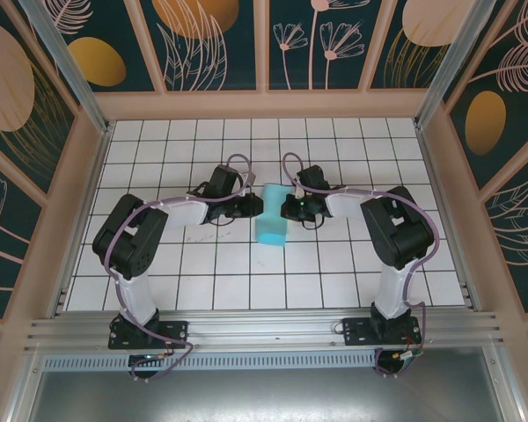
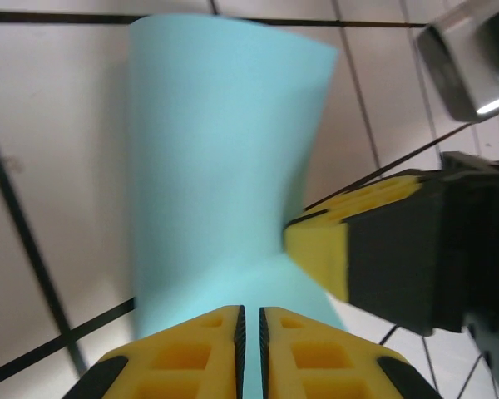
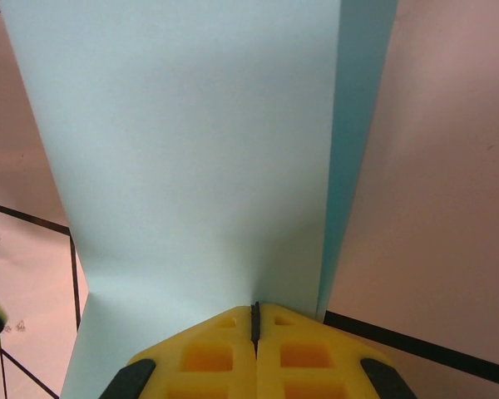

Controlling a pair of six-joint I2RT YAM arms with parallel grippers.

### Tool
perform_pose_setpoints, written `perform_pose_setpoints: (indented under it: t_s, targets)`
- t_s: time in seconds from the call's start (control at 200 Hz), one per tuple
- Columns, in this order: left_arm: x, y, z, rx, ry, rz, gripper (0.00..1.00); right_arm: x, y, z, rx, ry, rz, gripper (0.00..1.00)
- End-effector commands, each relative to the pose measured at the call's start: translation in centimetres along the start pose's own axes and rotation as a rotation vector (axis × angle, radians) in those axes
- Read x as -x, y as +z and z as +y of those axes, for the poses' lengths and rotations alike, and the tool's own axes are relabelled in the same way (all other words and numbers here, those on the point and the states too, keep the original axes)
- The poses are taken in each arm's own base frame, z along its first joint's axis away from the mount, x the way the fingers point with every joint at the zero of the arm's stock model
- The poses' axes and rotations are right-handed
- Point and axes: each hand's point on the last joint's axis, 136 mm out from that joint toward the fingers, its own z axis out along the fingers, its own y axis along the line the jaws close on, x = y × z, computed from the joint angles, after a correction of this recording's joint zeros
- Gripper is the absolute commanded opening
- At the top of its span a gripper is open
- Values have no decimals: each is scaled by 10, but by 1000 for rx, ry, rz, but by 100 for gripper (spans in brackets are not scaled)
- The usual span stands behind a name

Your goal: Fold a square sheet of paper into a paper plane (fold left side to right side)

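Both my grippers meet at the middle of the white grid table (image 1: 352, 268), with the square sheet of paper (image 1: 271, 224) between them. It rests on the tiles, loosely folded over and bowed, not flat. Its middle sits by my fingers and its far and near ends bulge up in loose loops.

Left gripper (image 2: 250, 312): pads nearly together with only a thin slit between them. Turquoise runs down into that slit, but that is the sheet seen behind the gap; this gripper holds nothing. Right gripper (image 3: 254, 306): clamped fully closed, and its fingertips press down on the folded sheet, pinning it to the table. The right wrist view shows a second layer on the right side, so the sheet is already doubled over or curling there. I can't tell whether a crease is pressed in yet.

Handling, my judgement:
- It looks very light and thin, with no stiffness. It bulges in loose curves where it is folded over.
- The matte surface should hold well in the pads, so slip risk is low.
- It is fragile: a hard tug between the two arms could tear or wrinkle it.
- Hold it at the edges or corners only, with a shallow bite, and keep the pads off the line where the fold goes.
- Move both arms together, or the sheet will buckle.
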Motion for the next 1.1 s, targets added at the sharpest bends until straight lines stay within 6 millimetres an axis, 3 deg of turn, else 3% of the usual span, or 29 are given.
perform_pose_setpoints:
  t_s: [0.0,0.18,0.51,0.866,1.096]
  targets:
    - [-2,10,-17,-83,12,19,17,-36,12,-26,-78,41,129,0]
    - [-8,26,-6,-55,-3,42,17,-37,12,-23,-70,36,130,0]
    - [-29,35,19,23,-18,94,18,-31,9,-12,-30,11,113,0]
    - [-44,39,37,77,-31,124,17,18,-30,49,187,-101,-58,1]
    - [-44,39,38,83,-34,123,17,39,-11,59,234,-114,-62,1]
